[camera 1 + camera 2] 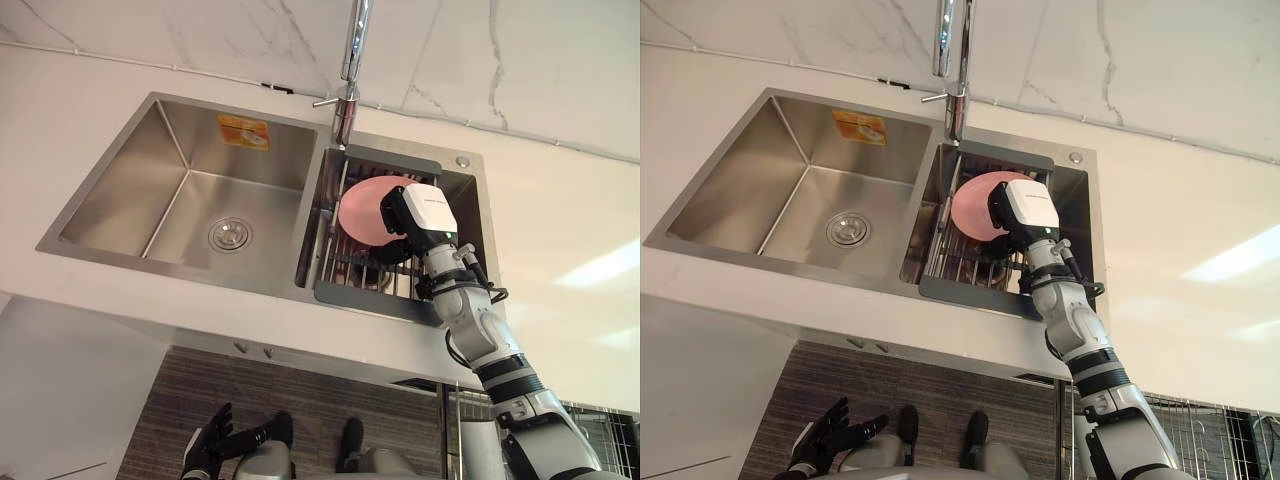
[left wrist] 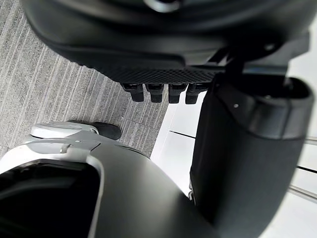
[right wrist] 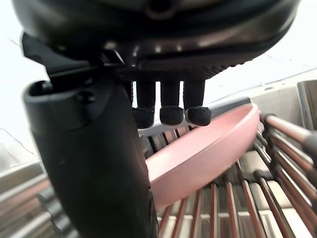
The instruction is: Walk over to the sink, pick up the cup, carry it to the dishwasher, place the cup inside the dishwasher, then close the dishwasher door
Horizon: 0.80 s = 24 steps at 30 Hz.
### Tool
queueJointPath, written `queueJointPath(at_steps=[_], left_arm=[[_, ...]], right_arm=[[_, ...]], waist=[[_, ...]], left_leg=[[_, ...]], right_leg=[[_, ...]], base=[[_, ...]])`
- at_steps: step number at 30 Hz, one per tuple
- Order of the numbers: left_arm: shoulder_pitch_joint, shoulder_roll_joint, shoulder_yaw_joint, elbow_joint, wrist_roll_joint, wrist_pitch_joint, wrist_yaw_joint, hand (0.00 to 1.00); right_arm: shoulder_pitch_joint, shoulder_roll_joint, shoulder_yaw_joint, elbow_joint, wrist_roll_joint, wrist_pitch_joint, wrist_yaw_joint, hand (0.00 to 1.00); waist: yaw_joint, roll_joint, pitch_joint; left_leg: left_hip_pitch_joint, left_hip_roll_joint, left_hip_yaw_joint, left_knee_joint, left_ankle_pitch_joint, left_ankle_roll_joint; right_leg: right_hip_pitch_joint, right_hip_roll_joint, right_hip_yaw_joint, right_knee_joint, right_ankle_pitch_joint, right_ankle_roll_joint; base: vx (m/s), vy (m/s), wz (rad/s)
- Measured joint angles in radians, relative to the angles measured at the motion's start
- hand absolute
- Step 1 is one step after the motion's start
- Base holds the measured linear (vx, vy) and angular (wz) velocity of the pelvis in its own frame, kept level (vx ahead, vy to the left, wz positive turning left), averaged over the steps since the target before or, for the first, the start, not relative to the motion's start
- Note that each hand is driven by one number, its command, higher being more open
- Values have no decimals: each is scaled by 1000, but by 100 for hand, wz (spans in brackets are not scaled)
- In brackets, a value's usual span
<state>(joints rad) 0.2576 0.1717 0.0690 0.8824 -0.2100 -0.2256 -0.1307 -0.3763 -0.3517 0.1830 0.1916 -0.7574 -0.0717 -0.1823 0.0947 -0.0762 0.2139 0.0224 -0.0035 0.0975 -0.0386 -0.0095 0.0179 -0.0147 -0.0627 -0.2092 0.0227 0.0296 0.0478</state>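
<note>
Fingers (image 3: 171, 113) of the right hand (image 1: 418, 216) are closed at the rim of a shallow pink dish (image 3: 208, 148) (not a cup), which leans in the rack (image 1: 345, 272) in the right basin of the sink (image 1: 120, 190). This looks like the pickup step: next, the hand needs opening, then the rim needs pinching and lifting clear. The left hand (image 1: 205, 448) hangs spread, near left.

Silver-grey sink (image 1: 180, 190), brushed and shiny, with an orange-and-yellow sticker (image 1: 243, 131) on its back wall. There's a pink plate (image 1: 362, 210) bright against the dark grey rack (image 1: 350, 293). The right hand (image 1: 420, 215) is black, white on its back. White counter (image 1: 560, 220), white wall (image 1: 200, 30) veined in grey, floor (image 1: 200, 390) streaked grey-brown.
</note>
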Motion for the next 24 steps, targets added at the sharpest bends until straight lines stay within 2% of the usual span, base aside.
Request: queueJointPath(at_steps=[7,24], left_arm=[[0,0,0,23,-6,-7,0,100],[1,1,0,65,-6,-12,1,100]], right_arm=[[69,3,-20,-112,26,1,44,100],[198,3,-26,-168,31,-8,52,100]], waist=[[-14,0,-8],[-38,3,-36]], left_leg=[[13,-2,14,-5,3,2],[44,-8,31,-42,20,8]], right_leg=[[5,-1,17,-1,1,0],[17,-2,36,-12,1,0]], base=[[-20,7,-6],[-10,4,-2]])
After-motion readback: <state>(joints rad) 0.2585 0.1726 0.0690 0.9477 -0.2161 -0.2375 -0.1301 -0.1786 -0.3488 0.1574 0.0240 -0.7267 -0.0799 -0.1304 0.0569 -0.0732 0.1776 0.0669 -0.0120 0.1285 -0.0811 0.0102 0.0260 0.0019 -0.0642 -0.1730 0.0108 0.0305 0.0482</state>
